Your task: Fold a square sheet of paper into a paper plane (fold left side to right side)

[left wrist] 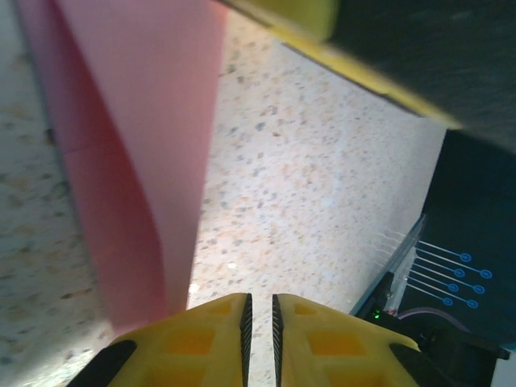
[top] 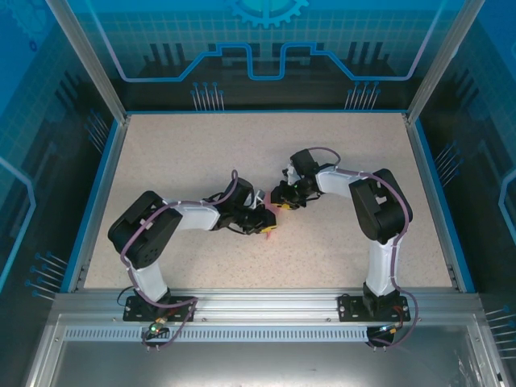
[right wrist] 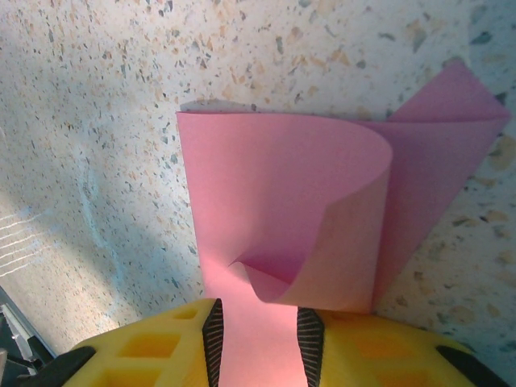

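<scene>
On speckled table (top: 201,161), curled paper (right wrist: 274,185) between right gripper's (right wrist: 260,339) parted fingers (right wrist: 379,355); left gripper (left wrist: 259,322) slightly open, empty, alongside.

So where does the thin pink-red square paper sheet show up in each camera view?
Top external: pink-red paper sheet, small patch mid-table.
Left wrist: sheet at left, beside left gripper's yellow fingers.
Right wrist: sheet centre, curled over, between right gripper's yellow fingers.
Shared landmark: speckled tabletop.

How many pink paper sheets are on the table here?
1. The square sheet of paper lies mid-table, one side curled over, its near edge between the fingers of the right gripper. The arms may hide more.
</scene>
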